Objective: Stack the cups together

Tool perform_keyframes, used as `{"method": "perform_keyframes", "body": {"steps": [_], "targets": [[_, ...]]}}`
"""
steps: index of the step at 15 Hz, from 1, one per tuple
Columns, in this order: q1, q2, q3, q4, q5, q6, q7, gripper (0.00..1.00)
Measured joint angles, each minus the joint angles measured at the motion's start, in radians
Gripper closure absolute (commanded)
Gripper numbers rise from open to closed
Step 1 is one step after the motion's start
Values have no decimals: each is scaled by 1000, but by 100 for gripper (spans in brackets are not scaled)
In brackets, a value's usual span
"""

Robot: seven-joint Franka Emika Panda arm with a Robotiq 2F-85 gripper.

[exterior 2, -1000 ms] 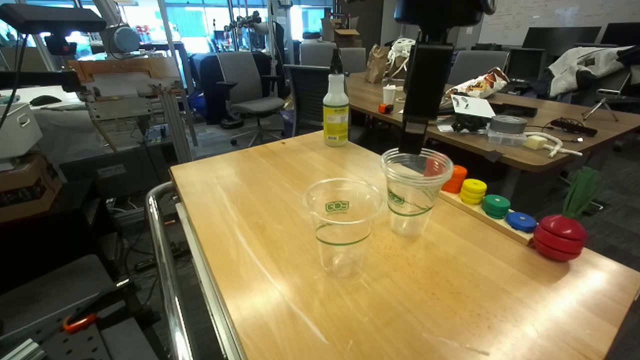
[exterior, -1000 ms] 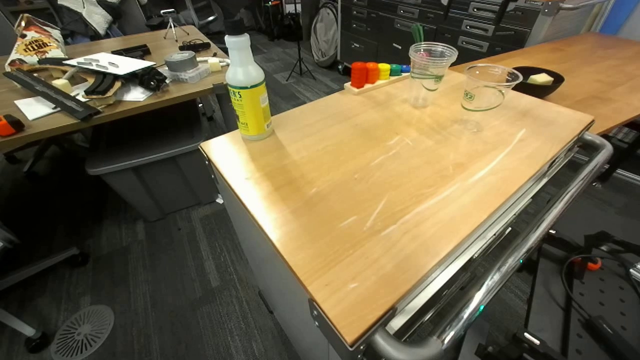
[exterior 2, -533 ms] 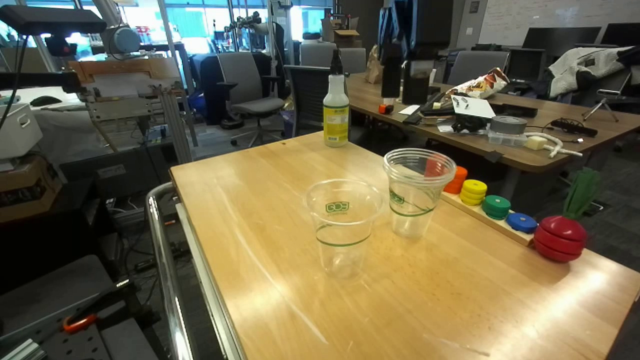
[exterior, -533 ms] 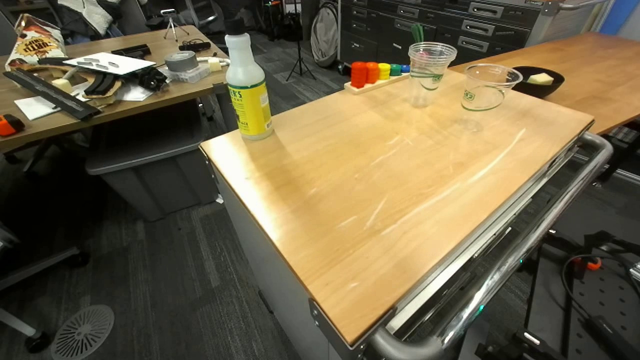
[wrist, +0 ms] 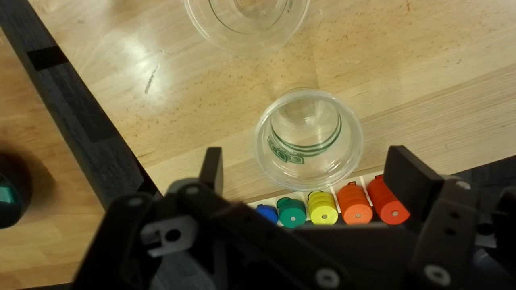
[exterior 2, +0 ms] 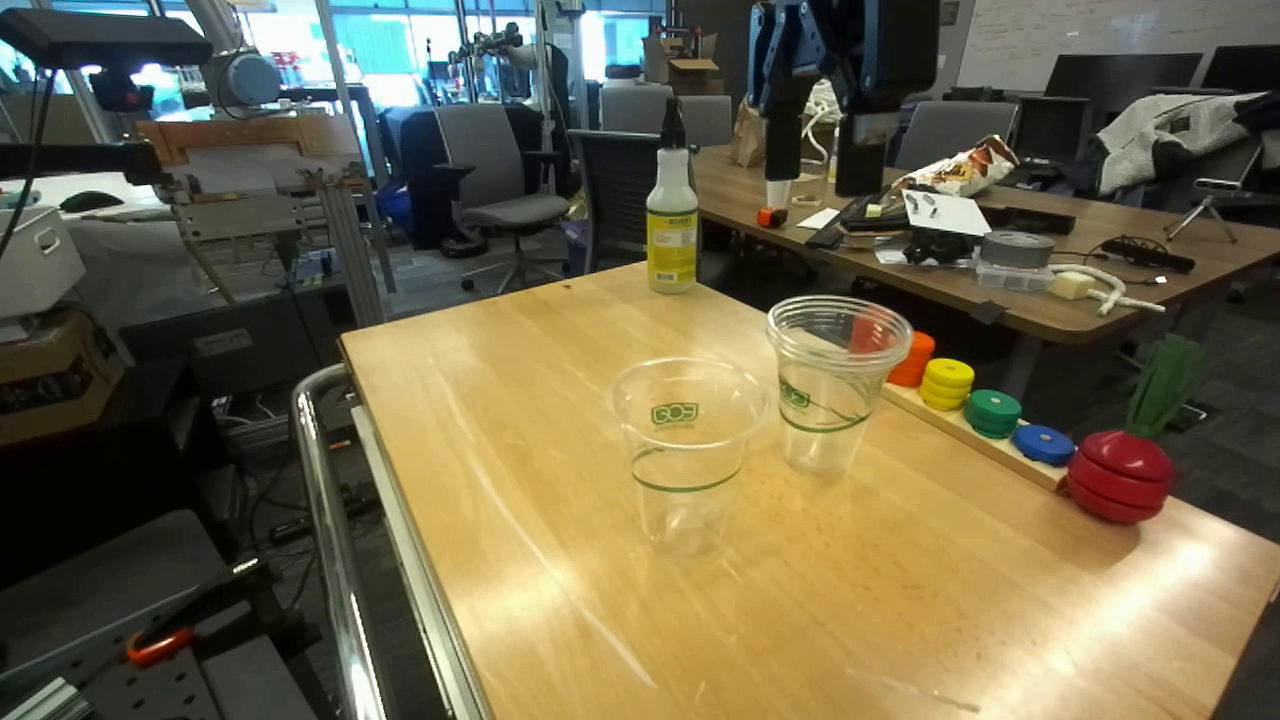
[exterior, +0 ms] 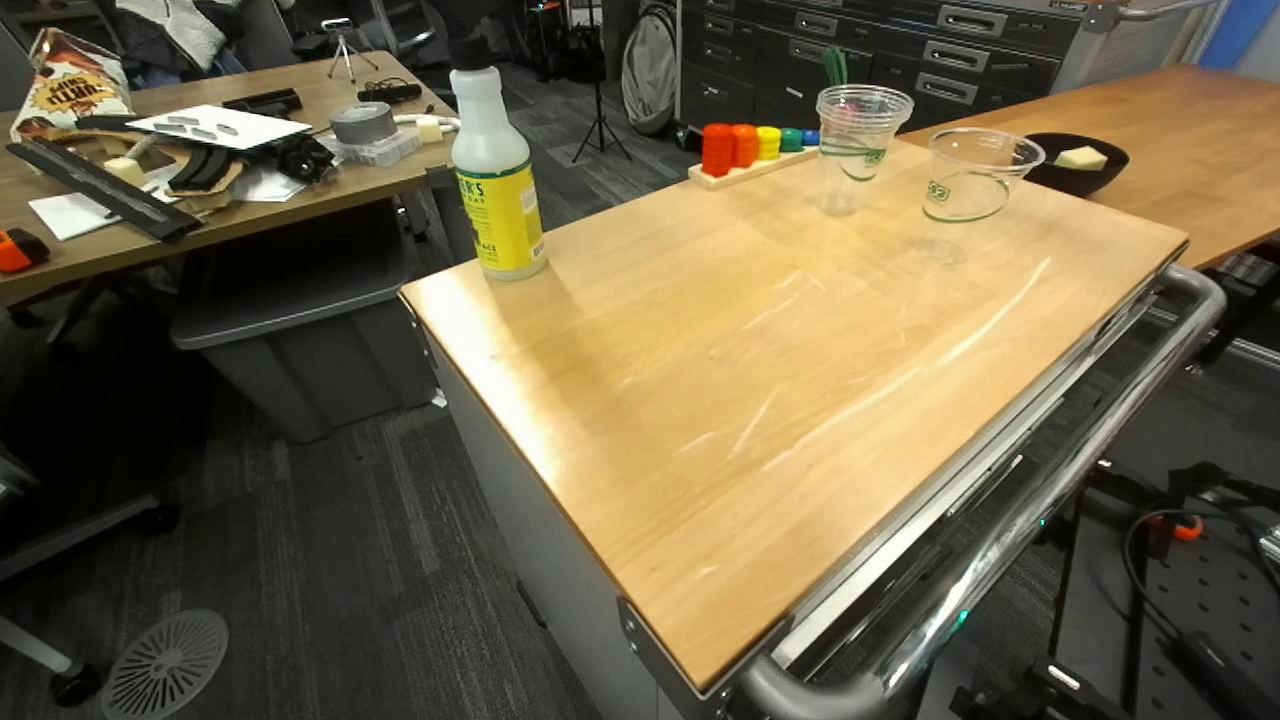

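Observation:
A single clear cup (exterior 2: 690, 465) with a green print stands upright on the wooden cart top. It also shows in an exterior view (exterior: 975, 190) and at the top of the wrist view (wrist: 250, 38). Beside it stands an upright nested stack of clear cups (exterior 2: 825, 400), with several rims close together. The stack also shows in an exterior view (exterior: 860, 150) and in the wrist view (wrist: 308, 141). The two are apart at the base. My gripper (exterior 2: 822, 180) is open and empty, above the stack. In the wrist view the open fingers (wrist: 308, 161) frame the stack's near side.
A yellow-labelled bottle (exterior 2: 672, 235) stands at the cart's corner. A wooden rack with coloured discs (exterior 2: 990, 412) lies along the edge behind the stack. A red toy with green leaves (exterior 2: 1120, 475) stands past it. A metal handle (exterior: 1050, 500) runs along one side.
My gripper has risen from the rim of the cup stack to well above it. Its two fingers now show apart. The stack has shifted very slightly; the single cup stands practically where it was.

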Motion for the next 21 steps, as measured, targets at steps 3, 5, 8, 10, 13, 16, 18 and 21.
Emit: {"method": "perform_keyframes", "body": {"steps": [3,5,8,10,13,16,18,21], "targets": [[-5,9,-14,-27,5,40,-14,0],[-7,19,-20,-44,5,60,-18,0],[-7,40,-24,-59,5,85,-24,0],[-7,55,-24,-61,5,99,-26,0],[-7,78,-27,-61,5,125,-26,0],[-10,96,-35,-61,5,144,-26,0],[-12,106,-42,-65,5,154,-26,0],[-13,120,-53,-71,5,162,-26,26]]}}
